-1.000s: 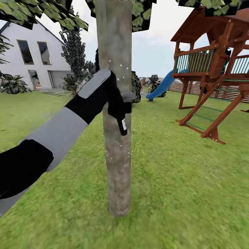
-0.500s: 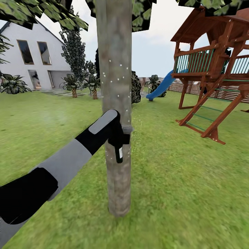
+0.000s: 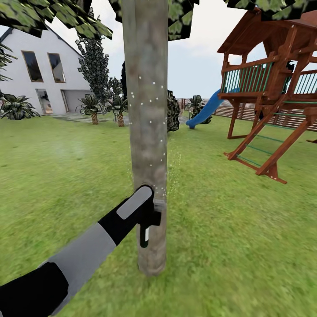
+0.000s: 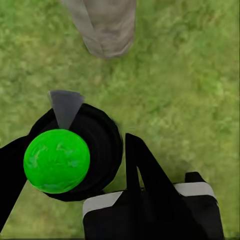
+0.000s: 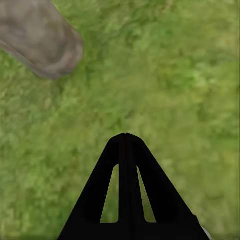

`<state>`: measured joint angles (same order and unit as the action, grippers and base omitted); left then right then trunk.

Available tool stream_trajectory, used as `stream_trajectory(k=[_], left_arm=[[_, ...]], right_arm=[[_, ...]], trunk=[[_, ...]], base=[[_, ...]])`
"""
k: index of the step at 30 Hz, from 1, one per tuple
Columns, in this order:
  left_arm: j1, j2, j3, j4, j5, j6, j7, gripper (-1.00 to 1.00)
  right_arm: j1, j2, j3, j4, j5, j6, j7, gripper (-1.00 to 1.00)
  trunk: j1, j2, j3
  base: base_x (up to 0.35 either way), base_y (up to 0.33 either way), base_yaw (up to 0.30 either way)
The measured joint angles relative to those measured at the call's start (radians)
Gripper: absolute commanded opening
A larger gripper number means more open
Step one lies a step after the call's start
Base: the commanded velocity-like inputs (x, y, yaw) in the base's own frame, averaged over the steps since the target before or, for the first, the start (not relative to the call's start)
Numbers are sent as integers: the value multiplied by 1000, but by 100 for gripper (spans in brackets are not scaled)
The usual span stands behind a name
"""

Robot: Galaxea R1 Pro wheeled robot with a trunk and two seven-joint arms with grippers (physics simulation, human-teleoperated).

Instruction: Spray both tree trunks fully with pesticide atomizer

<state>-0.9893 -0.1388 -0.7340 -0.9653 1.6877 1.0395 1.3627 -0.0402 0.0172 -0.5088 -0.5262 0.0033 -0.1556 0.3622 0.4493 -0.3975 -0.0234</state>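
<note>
Tree trunk (image 3: 147, 132) mottled grey-brown, dotted with tiny white pesticide specks (image 3: 149, 122). Lawn (image 3: 229, 229) patchy mid-green. Left arm (image 3: 83, 251) banded black and light grey; black pesticide atomizer (image 3: 146, 224) with white mark, grey nozzle. In left wrist view, bright green ball (image 4: 56, 161) in black housing. Right pincer (image 5: 126, 145) black. House (image 3: 39, 70) white, playset (image 3: 273, 88) red-brown with teal rails, slide (image 3: 204, 110) blue.

1. Pesticide atomizer (image 3: 148, 224): black, pistol-shaped, white mark on the grip, hanging grip-down, grey nozzle pointing at the trunk low down.
2. Tree trunk (image 3: 146, 110): thick, mottled grey-brown, upright, rooted in the lawn (image 3: 229, 246).
3. Pesticide (image 3: 149, 103): sparse white specks dotted over the trunk's middle stretch.
</note>
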Motion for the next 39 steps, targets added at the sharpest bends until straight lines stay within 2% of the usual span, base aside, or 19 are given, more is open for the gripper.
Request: stream_trajectory(k=[5, 10, 12, 16, 21, 32, 39], left_arm=[[27, 19, 0, -14, -12, 1, -23, -100], [86, 33, 5, -14, -92, 0, -150, -100], [99, 34, 6, -13, -107, 2, -178, -100], [103, 34, 6, -12, -113, -1, -188, -100], [104, 36, 6, -8, -114, -53, -189, -100], [104, 38, 6, -12, -113, -58, -189, -100], [104, 40, 5, -14, -114, -58, -189, -100]], right_arm=[[0, 0, 1, 0, 3, 0, 1, -100], [0, 0, 1, 0, 4, 0, 2, -100], [0, 0, 1, 0, 4, 0, 2, -100], [0, 0, 2, 1, 4, 0, 2, -100], [-1, 0, 2, 0, 4, 0, 2, -100], [0, -2, 0, 0, -2, 0, 2, -100], [0, -1, 0, 1, -2, 0, 2, -100]], trunk=[[0, 0, 0], [0, 0, 0], [0, 0, 0], [0, 0, 0], [0, 0, 0], [0, 0, 0], [0, 0, 0]], base=[[0, 176, -50], [0, 321, -207], [0, 331, -238], [0, 332, -79], [0, 333, -58], [0, 333, -226], [0, 333, -50]])
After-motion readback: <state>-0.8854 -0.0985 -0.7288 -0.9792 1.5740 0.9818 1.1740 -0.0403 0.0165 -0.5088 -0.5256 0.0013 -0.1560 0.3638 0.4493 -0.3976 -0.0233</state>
